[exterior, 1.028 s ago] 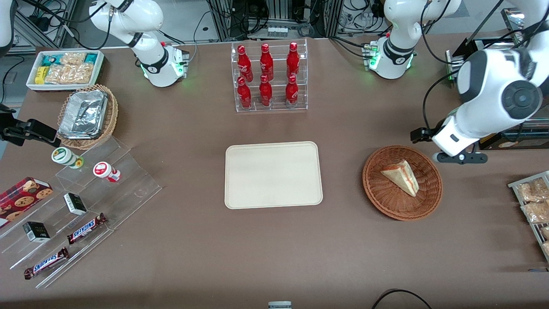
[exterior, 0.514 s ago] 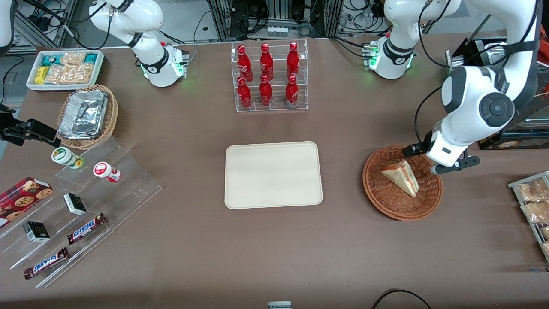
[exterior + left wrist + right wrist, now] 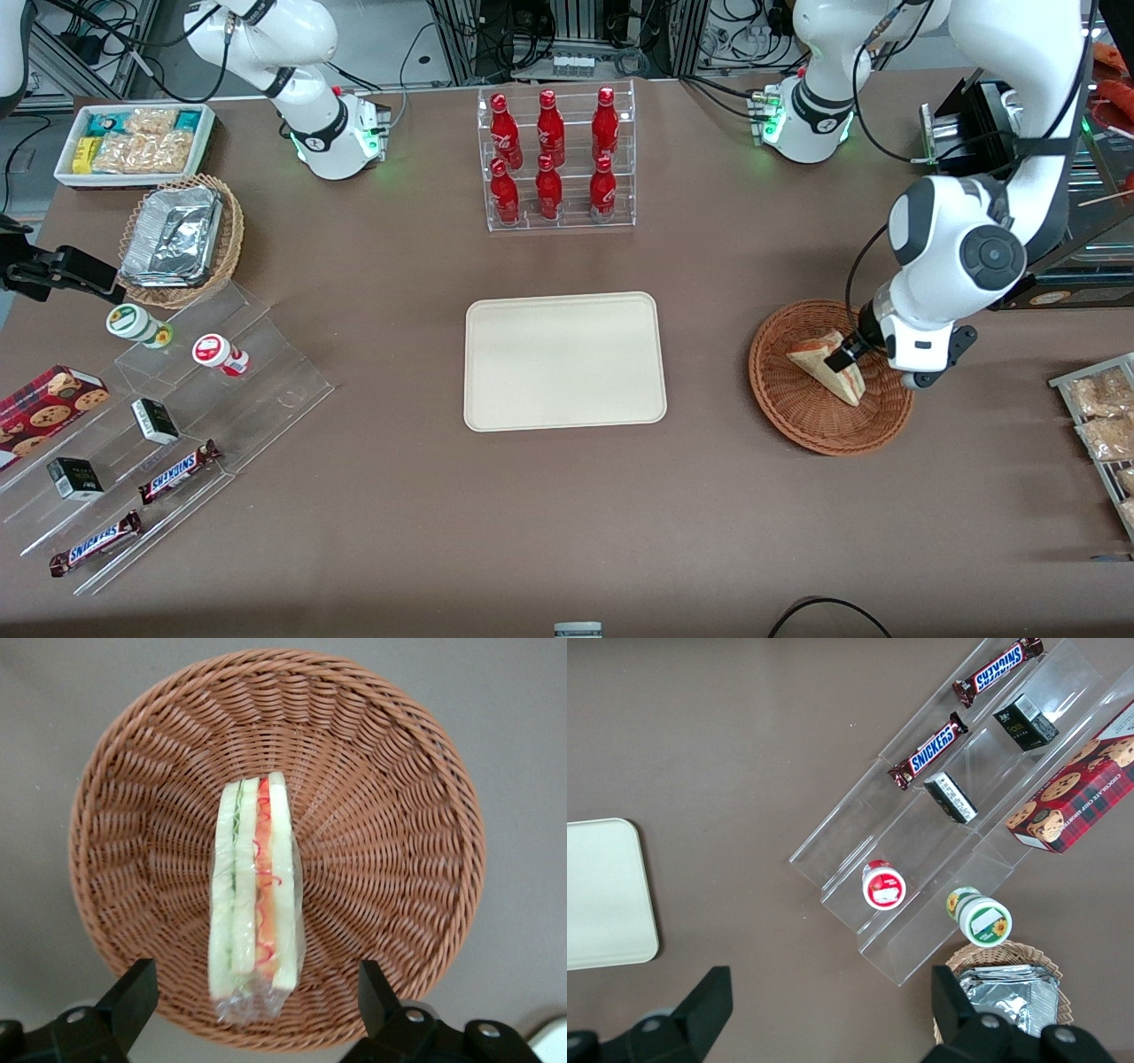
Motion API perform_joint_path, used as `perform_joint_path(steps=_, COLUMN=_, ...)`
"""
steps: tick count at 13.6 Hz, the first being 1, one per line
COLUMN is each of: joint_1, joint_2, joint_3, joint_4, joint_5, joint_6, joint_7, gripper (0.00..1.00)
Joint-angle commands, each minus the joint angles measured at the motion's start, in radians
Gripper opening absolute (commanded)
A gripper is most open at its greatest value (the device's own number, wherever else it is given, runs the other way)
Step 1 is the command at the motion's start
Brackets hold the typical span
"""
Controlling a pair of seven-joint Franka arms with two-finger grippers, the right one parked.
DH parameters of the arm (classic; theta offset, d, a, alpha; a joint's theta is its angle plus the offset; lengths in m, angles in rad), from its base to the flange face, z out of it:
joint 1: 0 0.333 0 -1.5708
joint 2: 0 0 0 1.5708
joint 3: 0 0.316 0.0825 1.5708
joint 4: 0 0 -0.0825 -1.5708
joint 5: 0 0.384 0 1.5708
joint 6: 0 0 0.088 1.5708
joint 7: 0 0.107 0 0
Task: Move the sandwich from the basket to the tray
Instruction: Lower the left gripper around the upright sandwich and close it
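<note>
Gripper [image 3: 252, 1005] poised over the basket [image 3: 802, 421], fingers [image 3: 133, 992] spread wide and holding nothing. The sandwich [image 3: 254, 895] stands on edge in the basket, between the two fingers, touching neither. The tray [image 3: 564, 361] lies well apart toward the parked arm's end.

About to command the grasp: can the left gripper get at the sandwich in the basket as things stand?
Probably yes. The gripper hangs open above the sandwich, one finger to each side, and nothing else lies in the basket to block it.
</note>
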Motion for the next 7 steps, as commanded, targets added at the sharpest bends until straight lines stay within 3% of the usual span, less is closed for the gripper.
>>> perform_joint_path(steps=1, joint_1=-0.003, joint_2=0.05, joint_3=0.0, joint_4=0.002, joint_5=0.016, joint_6=0.043, joint_7=-0.07, gripper=1.0)
perform_joint_path(steps=7, joint_1=-0.003, joint_2=0.099, joint_3=0.003, joint_4=-0.022, joint_5=0.016, joint_6=0.058, joint_7=-0.07, gripper=1.0)
